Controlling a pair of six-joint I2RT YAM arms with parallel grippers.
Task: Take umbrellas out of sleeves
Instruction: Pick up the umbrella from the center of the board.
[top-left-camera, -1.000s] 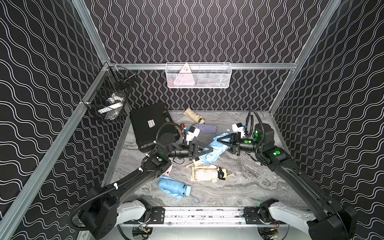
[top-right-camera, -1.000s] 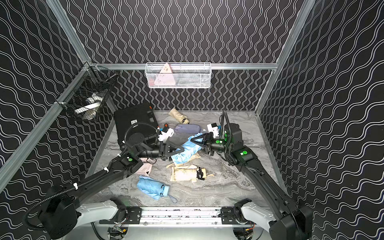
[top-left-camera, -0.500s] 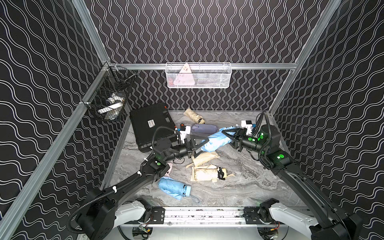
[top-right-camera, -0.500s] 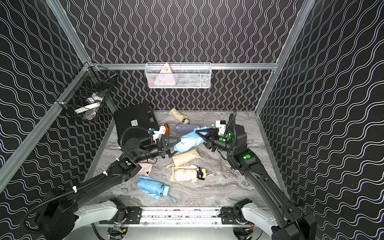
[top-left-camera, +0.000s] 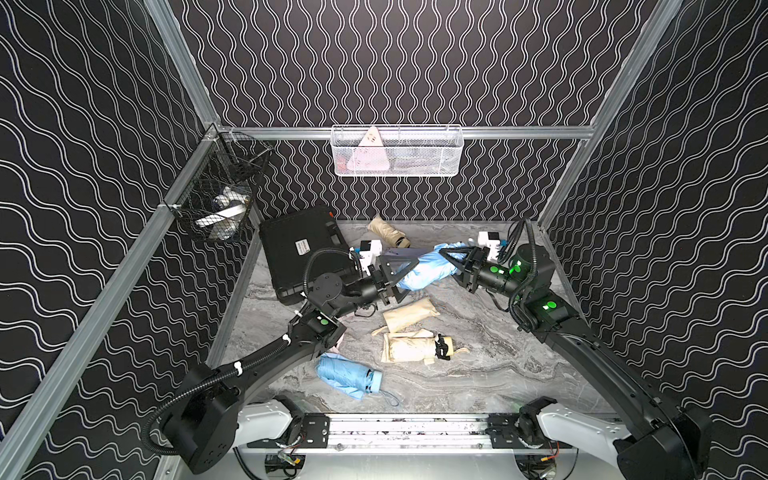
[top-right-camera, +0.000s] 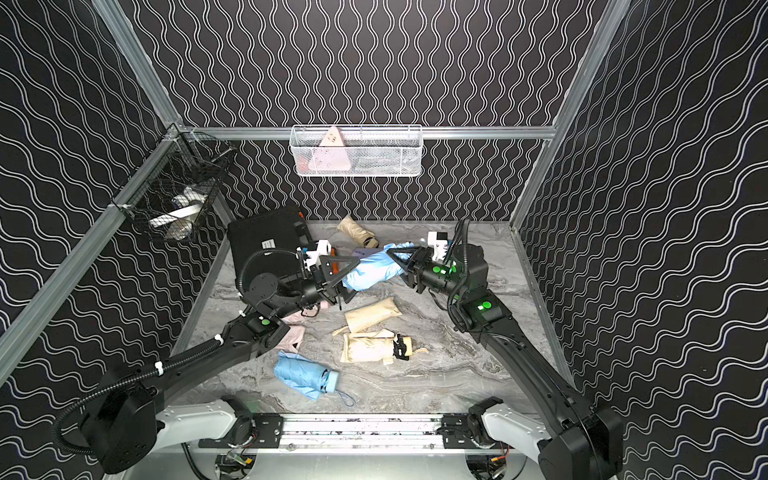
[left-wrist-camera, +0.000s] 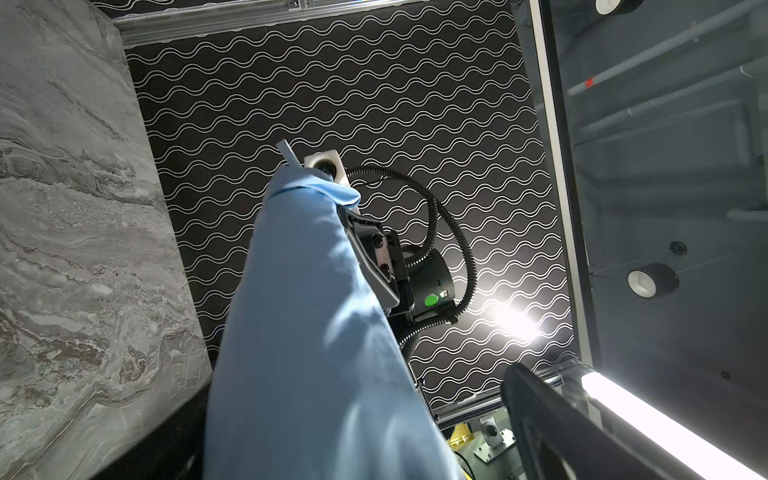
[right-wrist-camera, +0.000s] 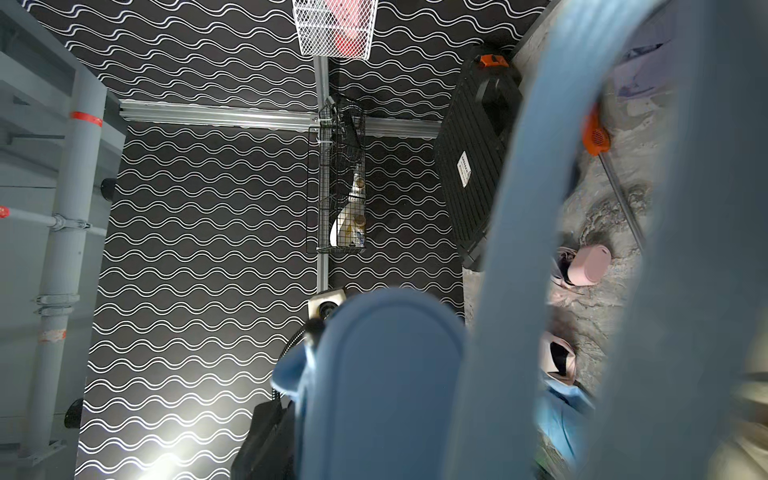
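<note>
my left end effector (top-left-camera: 408, 276): released, jaws wide | my right end effector (top-left-camera: 450, 259): clenched on sleeved light blue umbrella (top-left-camera: 428, 270) | handling: soft, slick, light, so I'd pinch its free end

My right claw (top-left-camera: 451, 261) pinches the right end of the sleeved light blue umbrella (top-left-camera: 424, 270) and holds it above the table (top-left-camera: 478, 365). My left claw (top-left-camera: 409, 276) has its jaws spread wide around the sleeve's left end, not gripping it. Nearer me lie a cream sleeve (top-left-camera: 409, 316), a cream umbrella (top-left-camera: 409, 349) and a light blue umbrella (top-left-camera: 347, 376). The black case (top-left-camera: 299, 253) sits far left.
</note>
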